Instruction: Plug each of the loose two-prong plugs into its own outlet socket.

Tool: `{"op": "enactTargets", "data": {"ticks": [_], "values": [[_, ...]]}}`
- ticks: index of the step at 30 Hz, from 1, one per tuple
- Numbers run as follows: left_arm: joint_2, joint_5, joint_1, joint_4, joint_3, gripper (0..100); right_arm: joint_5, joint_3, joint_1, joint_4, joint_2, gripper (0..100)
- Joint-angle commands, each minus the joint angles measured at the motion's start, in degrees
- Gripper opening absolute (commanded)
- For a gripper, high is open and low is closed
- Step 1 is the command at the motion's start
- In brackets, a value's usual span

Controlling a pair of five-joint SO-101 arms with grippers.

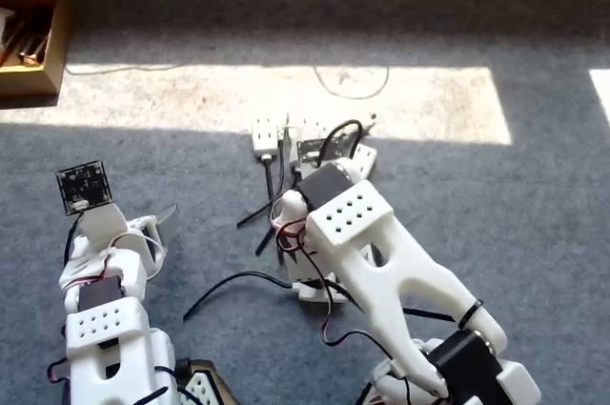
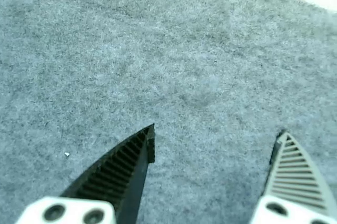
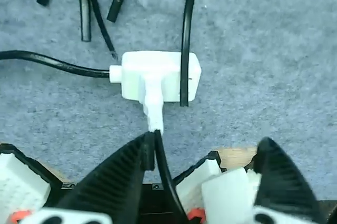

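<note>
Black cords (image 3: 84, 8) cross the carpet (image 2: 158, 50), one lying over the white plug (image 3: 158, 76) just beyond the right gripper (image 3: 208, 145), its jaws apart, seemingly empty. The left gripper (image 2: 216, 134) hangs agape above bare carpet.

No lettering, number or sign can be read anywhere in these views. The small black square board (image 1: 84, 186) on the left arm carries pale specks, too small to make out as print. The white outlet block (image 3: 158, 76) on the carpet shows bare white on the sides that face the camera.
</note>
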Motion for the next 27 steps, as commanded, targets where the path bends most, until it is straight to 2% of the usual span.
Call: {"op": "enactTargets", "data": {"ticks": [1, 3, 6, 9, 13, 17, 20, 22, 24, 27], "values": [[-0.66, -0.44, 0.66, -1.05, -0.31, 35, 0.70, -0.13, 0.04, 0.48, -2.68, 63.9], [-0.66, -0.44, 0.66, -1.05, -0.31, 35, 0.70, -2.42, 0.04, 1.89, -2.77, 68.1], [-0.66, -0.44, 0.66, -1.05, -0.40, 35, 0.62, -9.80, 1.27, 4.35, -2.77, 68.9], [-0.66, -0.62, 0.75, -0.97, -0.92, 35, 1.85, -18.24, 6.46, 4.62, -4.35, 68.9], [-0.22, -5.80, 2.95, -0.35, -2.68, 35, 17.41, -29.93, 18.42, 3.82, -8.75, 68.9], [-0.22, -7.38, 8.04, 10.29, -10.33, 35, 28.92, -36.70, 33.63, 6.20, -12.09, 68.9], [-0.13, -11.87, 14.73, 21.98, -21.76, 35, 32.79, -26.95, 42.95, 5.67, -12.88, 68.9], [-0.13, -15.74, 20.97, 31.56, -30.29, 35, 37.36, -15.78, 45.32, 3.30, -13.14, 68.9], [-0.04, -18.29, 27.74, 40.26, -37.58, 35, 40.53, -2.59, 47.43, -5.58, -15.69, 68.9], [-0.04, -21.63, 36.79, 49.76, -43.03, 35, 41.76, 19.21, 50.07, -25.01, -24.84, 68.9]]}}
